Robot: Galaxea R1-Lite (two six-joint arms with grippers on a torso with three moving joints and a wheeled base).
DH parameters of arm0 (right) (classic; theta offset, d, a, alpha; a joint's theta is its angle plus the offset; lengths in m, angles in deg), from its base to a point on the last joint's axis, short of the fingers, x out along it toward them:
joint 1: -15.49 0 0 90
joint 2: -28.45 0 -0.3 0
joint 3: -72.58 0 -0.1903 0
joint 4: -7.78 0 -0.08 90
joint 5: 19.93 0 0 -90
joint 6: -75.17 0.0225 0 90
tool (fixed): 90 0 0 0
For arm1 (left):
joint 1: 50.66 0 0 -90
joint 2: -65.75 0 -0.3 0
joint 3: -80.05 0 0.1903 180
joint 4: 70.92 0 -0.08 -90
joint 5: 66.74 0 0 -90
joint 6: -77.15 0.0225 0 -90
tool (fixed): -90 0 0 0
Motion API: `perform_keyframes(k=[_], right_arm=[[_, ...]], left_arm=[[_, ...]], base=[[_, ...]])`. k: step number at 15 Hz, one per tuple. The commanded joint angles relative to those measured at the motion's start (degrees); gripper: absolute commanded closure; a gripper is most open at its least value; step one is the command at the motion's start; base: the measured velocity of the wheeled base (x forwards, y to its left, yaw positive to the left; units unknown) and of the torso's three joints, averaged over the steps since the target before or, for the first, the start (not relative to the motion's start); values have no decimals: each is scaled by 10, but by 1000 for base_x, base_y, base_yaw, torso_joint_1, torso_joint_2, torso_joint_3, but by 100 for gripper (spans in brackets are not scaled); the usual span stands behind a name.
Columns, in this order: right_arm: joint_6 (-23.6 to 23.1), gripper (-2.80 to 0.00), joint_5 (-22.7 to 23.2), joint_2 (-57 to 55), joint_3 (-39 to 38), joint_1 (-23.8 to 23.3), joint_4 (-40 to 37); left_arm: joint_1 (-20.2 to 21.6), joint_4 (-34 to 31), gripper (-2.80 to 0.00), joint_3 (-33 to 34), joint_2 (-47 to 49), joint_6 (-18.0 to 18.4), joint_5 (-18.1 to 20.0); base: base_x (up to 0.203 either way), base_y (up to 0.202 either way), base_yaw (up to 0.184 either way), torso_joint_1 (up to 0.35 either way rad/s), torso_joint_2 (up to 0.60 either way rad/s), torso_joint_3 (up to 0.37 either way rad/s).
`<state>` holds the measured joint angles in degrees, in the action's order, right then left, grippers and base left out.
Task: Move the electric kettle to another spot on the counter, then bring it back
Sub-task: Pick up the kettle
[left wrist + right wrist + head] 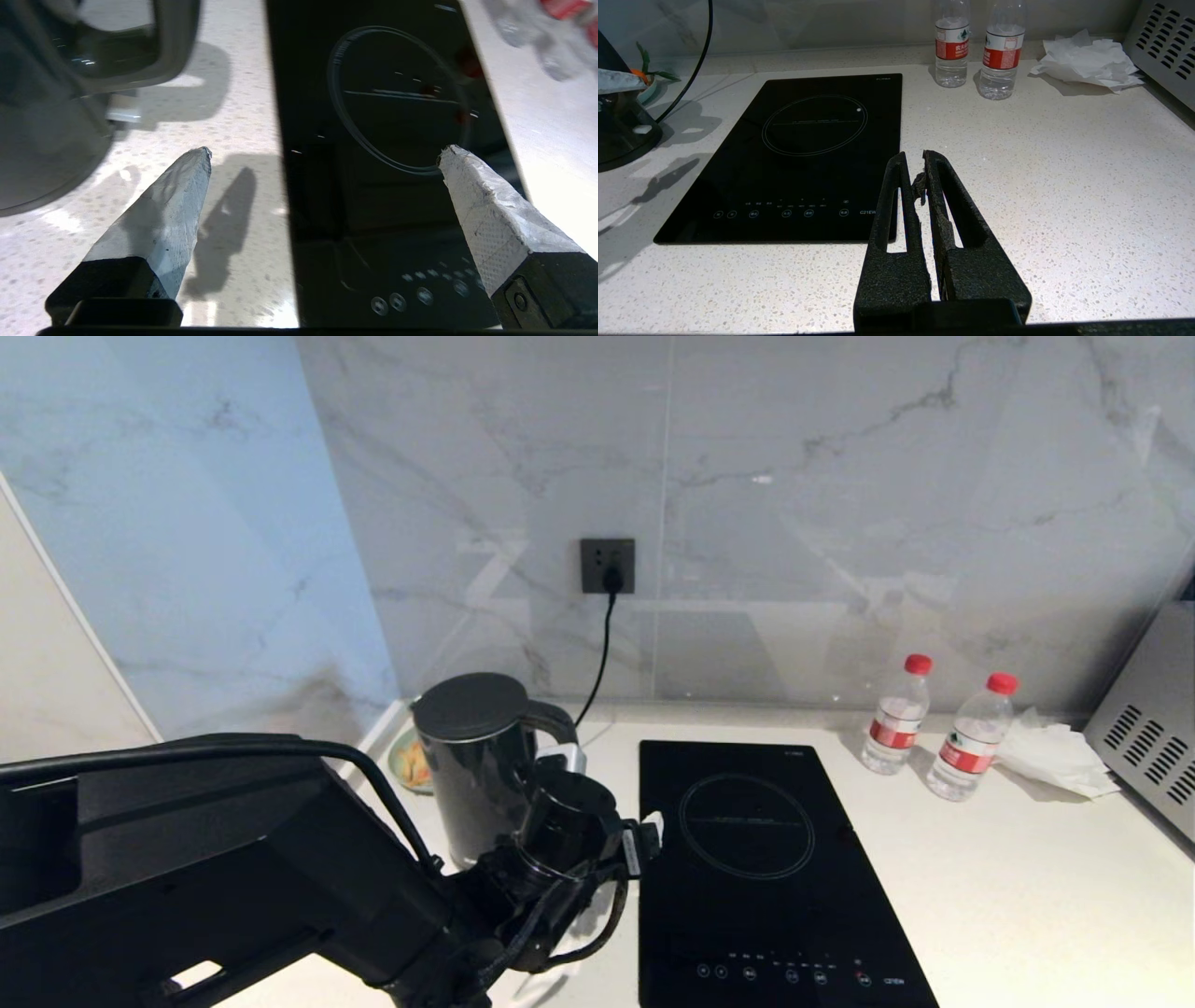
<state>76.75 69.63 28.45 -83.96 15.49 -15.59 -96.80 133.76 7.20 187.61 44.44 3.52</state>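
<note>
Glossy black and cylindrical, the electric kettle [478, 761] is standing near the back left corner of the off-white counter [1008, 887], just beside the inset hob [761, 859], its flat matte lid on and its loop handle facing the hob. A cord is running from behind it up to the wall socket [607, 566]. The left arm is reaching in from the lower left, its wrist covering the kettle's lower front. To grasp well, the arm will likely need to line up with the handle before closing, and then lift straight up.

From the left wrist, the left gripper [324, 154] is hovering with its two grey-wrapped fingers [163, 219] spread wide and empty, one above the speckled worktop, the other above the black glass. The kettle's handle and pale switch are showing off to one side, not between the fingers, so the approach is judged unfinished.

From the right wrist, the right gripper [922, 161] is idling above the counter near the hob's front corner, its dark fingers pressed almost together and gripping nothing. Two water bottles [975, 49] and a crumpled tissue [1085, 58] are sitting at the back, well apart from the kettle.
</note>
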Motion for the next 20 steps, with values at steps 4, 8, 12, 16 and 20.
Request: perform_keyframes(k=[4, 8, 12, 16, 20], right_arm=[[0, 0, 0, 0, 0, 0, 0], [0, 0, 0, 0, 0, 0, 0], [0, 0, 0, 0, 0, 0, 0], [0, 0, -1, 0, 0, 0, 0], [0, 0, 0, 0, 0, 0, 0]], left_arm=[[22, 5, -280, 0, -15, 16, 49], [54, 5, -280, -61, 1, 20, 51], [74, 6, -280, -71, 8, 43, 49], [87, 6, -280, -65, 7, 48, 41], [89, 8, -280, -83, 9, 69, 13]], base=[[0, 0, 0, 0, 0, 0], [0, 0, 0, 0, 0, 0], [0, 0, 0, 0, 0, 0], [0, 0, 0, 0, 0, 0], [0, 0, 0, 0, 0, 0]])
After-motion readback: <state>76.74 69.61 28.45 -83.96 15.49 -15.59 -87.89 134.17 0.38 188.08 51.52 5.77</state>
